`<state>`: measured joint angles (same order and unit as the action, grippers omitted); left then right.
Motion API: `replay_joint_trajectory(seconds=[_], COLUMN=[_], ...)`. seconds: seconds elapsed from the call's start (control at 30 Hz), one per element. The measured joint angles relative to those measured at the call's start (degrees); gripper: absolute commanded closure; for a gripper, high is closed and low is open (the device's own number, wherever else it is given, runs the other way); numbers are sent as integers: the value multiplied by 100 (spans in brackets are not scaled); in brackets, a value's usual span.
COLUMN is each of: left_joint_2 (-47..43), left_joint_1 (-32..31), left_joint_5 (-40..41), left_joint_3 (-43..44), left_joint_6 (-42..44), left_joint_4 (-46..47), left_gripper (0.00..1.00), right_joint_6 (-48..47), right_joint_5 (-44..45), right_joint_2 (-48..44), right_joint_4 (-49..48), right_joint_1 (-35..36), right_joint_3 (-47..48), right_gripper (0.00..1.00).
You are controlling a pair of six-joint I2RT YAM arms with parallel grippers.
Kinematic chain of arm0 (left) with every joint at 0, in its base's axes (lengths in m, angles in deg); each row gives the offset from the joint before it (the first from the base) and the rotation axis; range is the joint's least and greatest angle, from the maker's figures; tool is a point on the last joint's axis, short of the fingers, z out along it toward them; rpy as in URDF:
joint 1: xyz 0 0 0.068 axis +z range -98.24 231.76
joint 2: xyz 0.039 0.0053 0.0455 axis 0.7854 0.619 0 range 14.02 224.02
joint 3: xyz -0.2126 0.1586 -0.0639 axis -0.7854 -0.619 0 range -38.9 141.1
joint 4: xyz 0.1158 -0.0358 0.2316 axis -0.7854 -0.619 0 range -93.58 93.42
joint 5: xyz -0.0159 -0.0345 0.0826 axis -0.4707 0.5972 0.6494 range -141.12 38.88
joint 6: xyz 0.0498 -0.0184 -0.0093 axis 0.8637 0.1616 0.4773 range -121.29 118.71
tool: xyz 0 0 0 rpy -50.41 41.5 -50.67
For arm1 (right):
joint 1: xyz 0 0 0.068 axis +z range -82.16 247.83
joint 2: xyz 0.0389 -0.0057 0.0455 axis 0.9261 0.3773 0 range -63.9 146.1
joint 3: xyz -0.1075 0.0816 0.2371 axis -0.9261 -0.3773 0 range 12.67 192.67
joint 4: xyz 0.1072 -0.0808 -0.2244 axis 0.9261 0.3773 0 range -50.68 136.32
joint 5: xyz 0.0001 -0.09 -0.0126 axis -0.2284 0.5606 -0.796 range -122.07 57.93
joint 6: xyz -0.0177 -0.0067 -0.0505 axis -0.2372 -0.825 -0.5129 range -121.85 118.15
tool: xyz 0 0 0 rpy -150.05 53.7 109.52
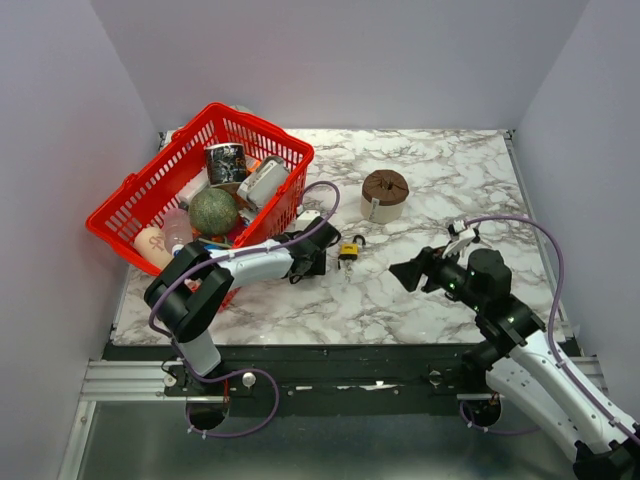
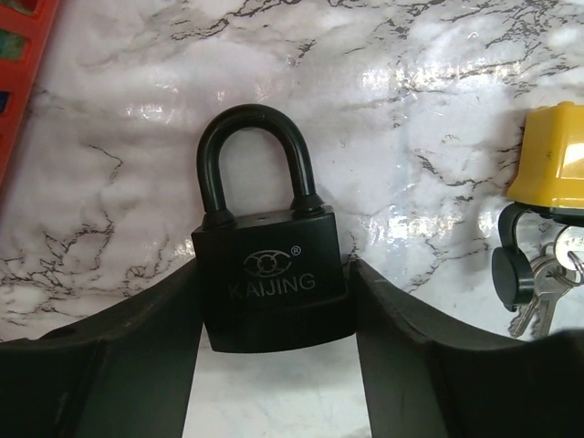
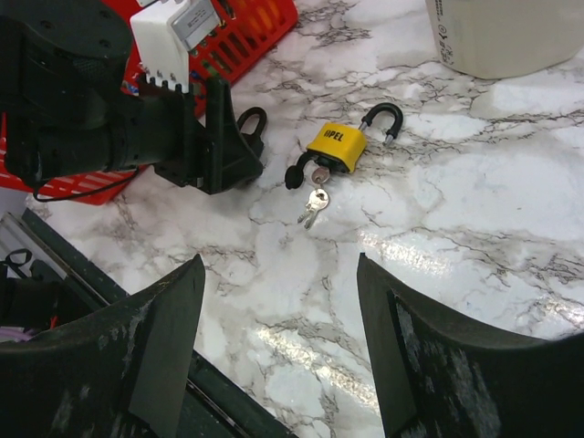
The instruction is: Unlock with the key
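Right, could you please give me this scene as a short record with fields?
left gripper: closed on the black padlock, which rests on the table
right gripper: open, empty, above the table
yellow padlock: lying between the two grippers, untouched
key: silver-headed, at the yellow padlock's base
basket: red, far left, full of things

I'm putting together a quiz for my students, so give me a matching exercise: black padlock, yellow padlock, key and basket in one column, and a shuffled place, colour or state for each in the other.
1. black padlock
2. yellow padlock
3. key
4. basket

A. shackle open
B. red
C. flanked by the left gripper
D. silver head, at the yellow padlock's base

Pairs: 1-C; 2-A; 3-D; 4-B
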<state>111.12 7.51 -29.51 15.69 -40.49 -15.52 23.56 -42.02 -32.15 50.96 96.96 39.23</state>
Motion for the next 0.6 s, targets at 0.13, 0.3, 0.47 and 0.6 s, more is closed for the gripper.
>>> replay_joint_trajectory(seconds=[0.13, 0.3, 0.47, 0.6], left_joint_2=[-26, -72, -142, -127], left_joint_1=[0, 0, 9, 13], left_joint_5=[-44, -111, -339, -575], left_joint_3=[-37, -111, -247, -254], left_joint_6=[-17, 17, 240, 479], left_joint_4=[50, 151, 490, 732], left_gripper=[52, 53, 53, 53], right_joint_6=[0, 2, -15, -70], right_joint_5=[0, 74, 608, 981], right_joint_2=[-70, -81, 33, 437], right_joint_4=[-2, 13, 149, 205], right_joint_1=[0, 0, -2, -203], right_joint_3=[-44, -61, -61, -59], right_gripper=[25, 24, 18, 17])
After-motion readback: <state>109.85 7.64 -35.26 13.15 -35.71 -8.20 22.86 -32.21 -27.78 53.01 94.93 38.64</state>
